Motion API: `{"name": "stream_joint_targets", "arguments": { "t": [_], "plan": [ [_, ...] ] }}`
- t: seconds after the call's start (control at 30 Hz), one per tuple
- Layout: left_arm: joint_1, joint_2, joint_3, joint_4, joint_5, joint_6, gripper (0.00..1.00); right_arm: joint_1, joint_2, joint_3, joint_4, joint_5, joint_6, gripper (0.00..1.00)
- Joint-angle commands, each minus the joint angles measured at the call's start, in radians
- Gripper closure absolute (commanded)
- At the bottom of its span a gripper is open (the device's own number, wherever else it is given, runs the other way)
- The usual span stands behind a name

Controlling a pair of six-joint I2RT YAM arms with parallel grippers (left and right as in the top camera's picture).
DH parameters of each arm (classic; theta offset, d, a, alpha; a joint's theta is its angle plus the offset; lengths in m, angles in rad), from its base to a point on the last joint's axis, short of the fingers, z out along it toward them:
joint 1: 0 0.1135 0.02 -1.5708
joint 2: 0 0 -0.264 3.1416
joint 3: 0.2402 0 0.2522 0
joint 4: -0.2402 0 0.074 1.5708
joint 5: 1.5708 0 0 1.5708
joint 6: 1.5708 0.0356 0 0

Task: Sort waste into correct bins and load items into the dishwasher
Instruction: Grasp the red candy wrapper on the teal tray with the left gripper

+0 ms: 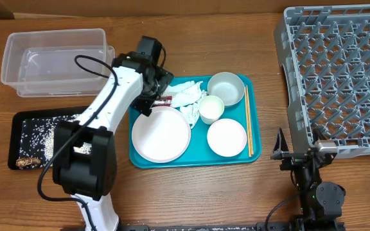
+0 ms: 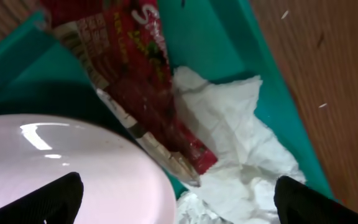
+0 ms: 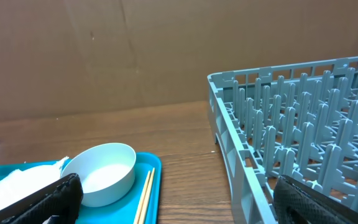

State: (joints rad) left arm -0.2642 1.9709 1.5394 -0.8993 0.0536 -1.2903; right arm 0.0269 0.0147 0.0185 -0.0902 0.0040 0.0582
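Teal tray (image 1: 198,152), red wrapper (image 2: 142,93) lying diagonally

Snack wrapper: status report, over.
Left tool open above wrapper. Lies on teal tray, overlapping napkin, beside pink plate. Right tool open, by rack.

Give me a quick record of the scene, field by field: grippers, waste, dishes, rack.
left gripper: open, over the wrapper on the teal tray
right gripper: open, beside the rack
waste: wrapper and napkins on teal tray; rice in black tray
dishes: big plate, small plate, bowl, cup, chopsticks, on teal tray
rack: no dishes visible
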Motion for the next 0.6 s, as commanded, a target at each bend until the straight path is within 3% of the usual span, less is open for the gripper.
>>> {"name": "stream_joint_targets", "arguments": {
  "t": [0.0, 0.4, 0.5, 0.57],
  "plan": [
    [0.035, 0.004, -0.014, 0.027, 0.026, -0.026, 0.00, 0.000, -0.012, -0.011, 0.006, 0.002, -0.003, 0.00],
    [0.047, 0.004, -0.032, 0.047, 0.011, -0.027, 0.00, 0.000, -0.012, -0.011, 0.006, 0.002, -0.003, 0.00],
    [0.051, 0.004, -0.034, 0.048, -0.003, -0.026, 0.14, 0.000, -0.012, -0.011, 0.006, 0.002, -0.003, 0.00],
    [0.051, 0.004, -0.034, 0.044, -0.010, -0.026, 0.17, 0.000, -0.012, -0.011, 0.006, 0.002, -0.003, 0.00]
  ]
}}
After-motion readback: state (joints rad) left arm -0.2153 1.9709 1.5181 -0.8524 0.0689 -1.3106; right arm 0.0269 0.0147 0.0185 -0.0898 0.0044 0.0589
